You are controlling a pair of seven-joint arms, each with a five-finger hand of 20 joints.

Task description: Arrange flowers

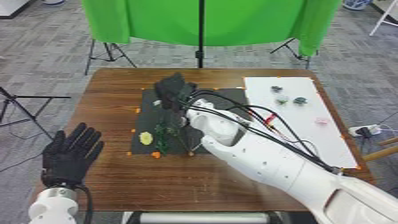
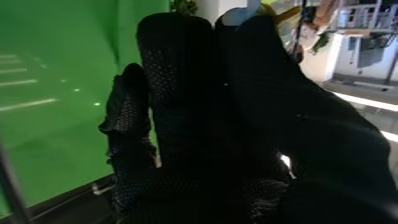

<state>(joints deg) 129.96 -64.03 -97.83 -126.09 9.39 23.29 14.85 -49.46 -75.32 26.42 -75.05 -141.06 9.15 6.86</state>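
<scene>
Pointing toward the far edge of the counter (image 1: 191, 190), the fingers of my left hand (image 1: 67, 162) are straight and a little apart, over the left edge near its near corner. My right hand (image 1: 171, 89) is over the far part of the black mat (image 1: 145, 120); I cannot tell whether it is clamped on anything. At its end in the wrist view I see a pale blue piece (image 2: 237, 16) and a yellow piece (image 2: 288, 15). A yellow flower (image 1: 146, 138) lies on the mat near its left edge, with green stems (image 1: 162, 134) just beside it. Along the counter's right edge, the white sheet (image 1: 327, 147) carries small green clusters (image 1: 299, 100) toward its far edge and a pink flower (image 1: 322, 121) nearer me.
</scene>
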